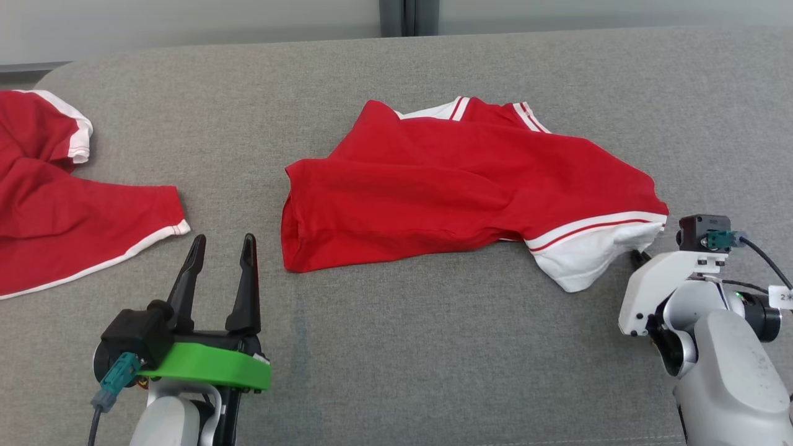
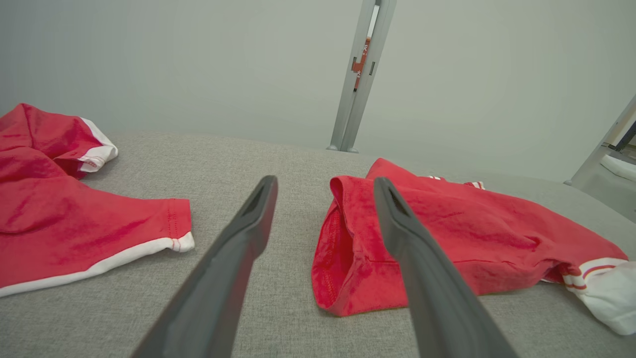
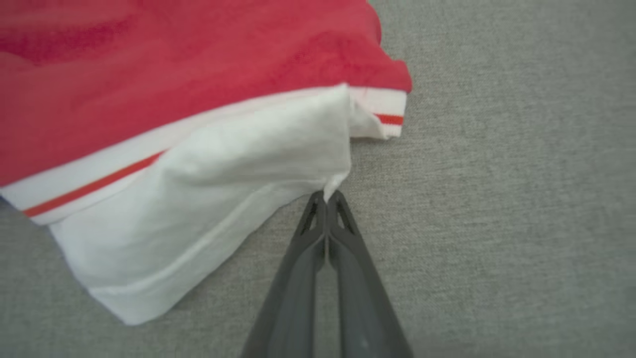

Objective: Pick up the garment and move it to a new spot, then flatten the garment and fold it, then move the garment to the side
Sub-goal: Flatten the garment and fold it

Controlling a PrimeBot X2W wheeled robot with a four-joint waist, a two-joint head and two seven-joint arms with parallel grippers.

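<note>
Grey fabric surface (image 1: 433, 347), red garment (image 1: 458, 186) centre, another red garment (image 1: 62, 210) left

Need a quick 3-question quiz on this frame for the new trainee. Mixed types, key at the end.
1. True or false: the left gripper stands open with nothing between its fingers.
2. What is the right gripper shut on? A) a red hem B) the white corner of the centre garment C) nothing
3. How many red garments lie on the grey cushion?

Key: 1 true. 2 B. 3 two: the centre garment and a second garment on the robot's left.
</note>
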